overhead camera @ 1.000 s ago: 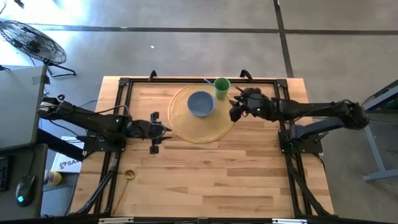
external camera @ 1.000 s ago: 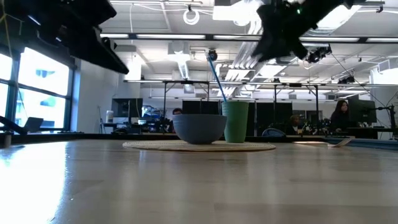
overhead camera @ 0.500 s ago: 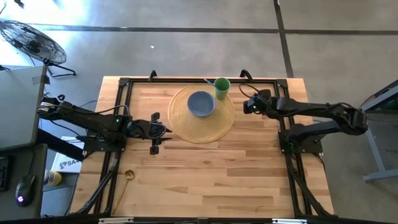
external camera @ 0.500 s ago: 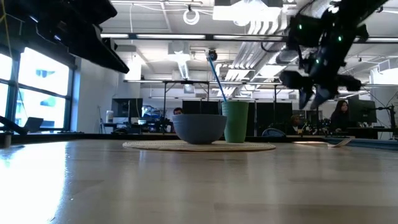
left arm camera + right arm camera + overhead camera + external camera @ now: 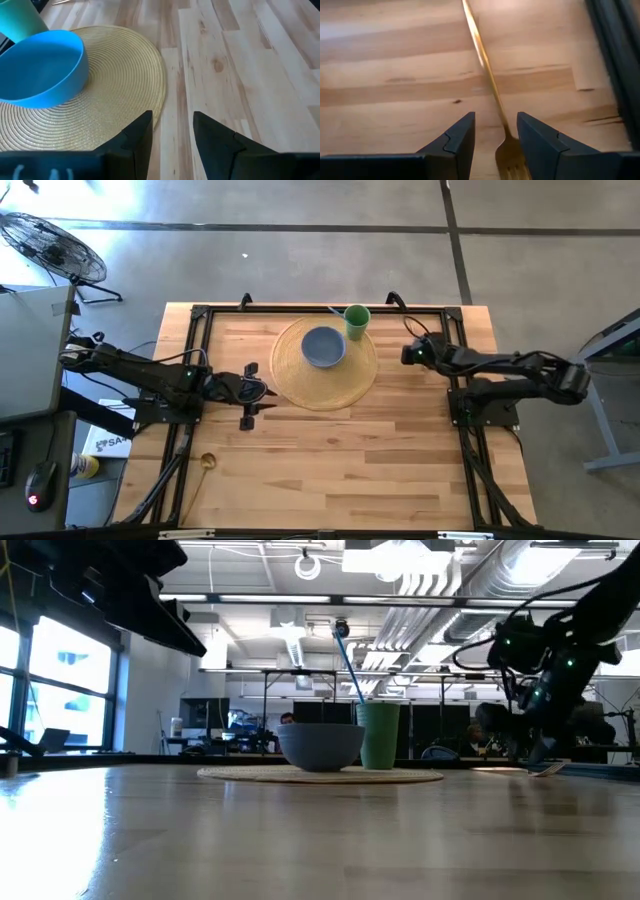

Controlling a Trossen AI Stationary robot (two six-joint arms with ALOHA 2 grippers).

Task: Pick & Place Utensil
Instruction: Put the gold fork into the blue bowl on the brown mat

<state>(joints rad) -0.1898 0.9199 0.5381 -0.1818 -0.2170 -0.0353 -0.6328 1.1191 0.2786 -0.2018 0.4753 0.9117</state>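
Observation:
A gold fork [image 5: 487, 75] lies flat on the wood near the table's right frame rail; its head [image 5: 512, 156] shows between my right gripper's fingers. My right gripper [image 5: 495, 117] is open and points down over the fork, one finger on either side of the neck, touching nothing; it hangs just above the fork [image 5: 545, 768] in the low view. In the high view it [image 5: 408, 353] stands right of the round woven mat [image 5: 325, 380]. My left gripper [image 5: 258, 392] waits open at the mat's left edge.
On the mat stand a blue bowl [image 5: 323, 346] and a green cup [image 5: 356, 320] with a blue utensil [image 5: 349, 665] leaning in it. A gold spoon [image 5: 207, 463] lies near the table's left edge. The black frame rail [image 5: 615, 60] runs close beside the fork.
My right gripper has moved from beside the green cup, high above the mat's right part, toward the table's right edge and down close to the tabletop over the fork, tipping to point downward. Nothing else has moved.

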